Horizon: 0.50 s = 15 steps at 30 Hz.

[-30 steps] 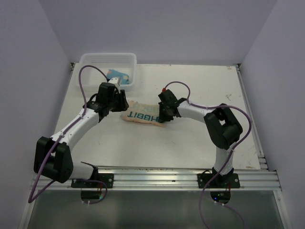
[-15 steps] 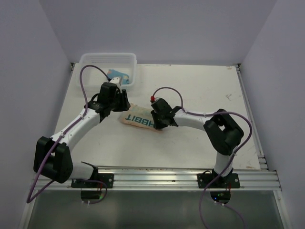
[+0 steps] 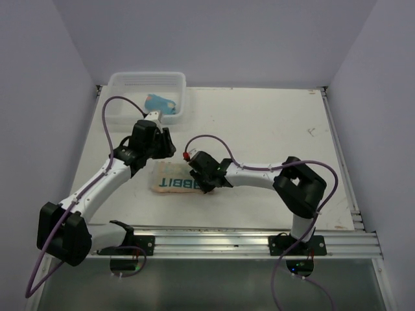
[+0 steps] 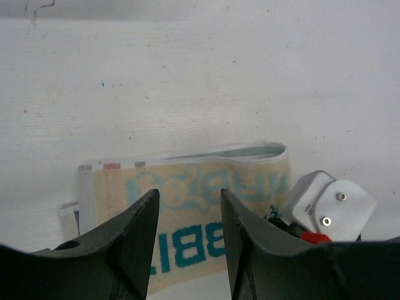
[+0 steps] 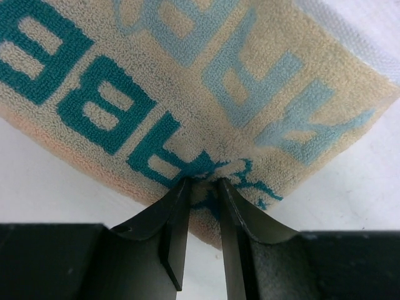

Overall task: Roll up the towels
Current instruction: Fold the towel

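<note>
R gripper (image 5: 203,185) pinches a fold of cream RABBIT towel (image 3: 170,184), near-centre of table. L gripper (image 4: 189,200) part open, empty, just far-left of it. Light-blue towel (image 3: 160,103) sits in white basket (image 3: 146,81), far left.

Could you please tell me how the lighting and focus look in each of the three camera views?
Top external view: soft, even light, faint shadows, lettering on the cream towel legible. Left wrist view: the left pincer is dark and slightly soft up close, the towel beyond it sharper. Right wrist view: terry loops crisp, the right pincer almost a black silhouette.
</note>
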Tool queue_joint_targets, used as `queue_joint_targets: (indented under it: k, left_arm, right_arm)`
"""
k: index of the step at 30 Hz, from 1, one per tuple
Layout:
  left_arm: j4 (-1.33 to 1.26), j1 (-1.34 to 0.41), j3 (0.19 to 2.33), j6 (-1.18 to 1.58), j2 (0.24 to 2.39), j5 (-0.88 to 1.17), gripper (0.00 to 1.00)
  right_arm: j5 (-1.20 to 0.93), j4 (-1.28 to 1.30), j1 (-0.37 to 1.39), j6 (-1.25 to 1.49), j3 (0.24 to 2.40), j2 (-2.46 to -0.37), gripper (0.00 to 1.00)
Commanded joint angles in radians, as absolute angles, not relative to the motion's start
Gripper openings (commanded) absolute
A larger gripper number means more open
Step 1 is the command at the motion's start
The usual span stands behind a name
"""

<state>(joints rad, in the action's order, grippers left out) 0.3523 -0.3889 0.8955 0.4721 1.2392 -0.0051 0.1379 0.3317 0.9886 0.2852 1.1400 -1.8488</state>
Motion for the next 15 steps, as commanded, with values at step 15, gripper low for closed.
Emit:
queue_joint_targets:
  k: [15]
  left_arm:
    - [0.426, -0.394, 0.995, 0.5, 1.212, -0.095, 0.49]
  right_arm:
    - [0.202, 0.392, 0.982, 0.622, 1.069, -1.596, 0.49]
